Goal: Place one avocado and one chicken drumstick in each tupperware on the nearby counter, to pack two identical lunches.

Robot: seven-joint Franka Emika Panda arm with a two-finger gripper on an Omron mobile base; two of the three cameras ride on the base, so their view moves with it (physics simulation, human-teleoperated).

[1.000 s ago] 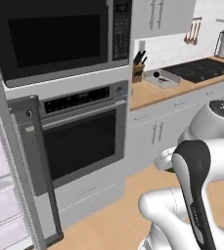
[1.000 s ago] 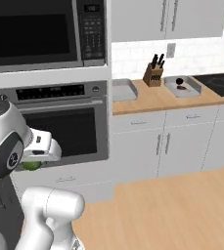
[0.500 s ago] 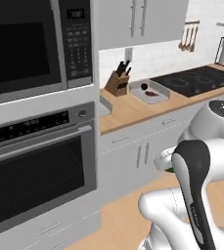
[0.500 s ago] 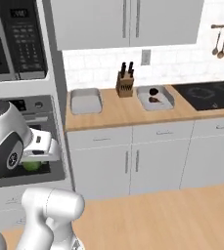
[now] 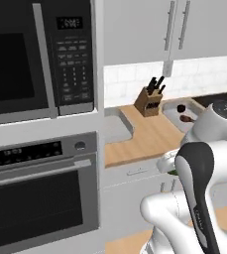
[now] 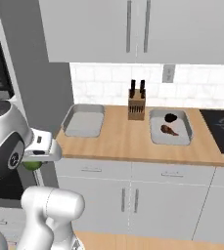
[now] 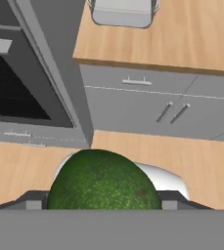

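Your jaws [image 7: 103, 202] are clamped on the dark-green, glossy, pebbled oval avocado [image 7: 103, 183], which sits between them, short of the light tan wood-grain tabletop [image 6: 128, 141]. The right base view adds two pale-grey rectangular tupperware trays flanking the brown wooden knife block [image 6: 136, 108]: the left tray [image 6: 84, 121] empty, the right tray [image 6: 170, 128] holding a drumstick [image 6: 169, 130] and a dark fruit [image 6: 170, 117].

Pale grey cabinet fronts [image 6: 133, 195] are standing on light wooden flooring [image 7: 201, 161]; white tiled backsplash [image 6: 191, 88] is running behind.
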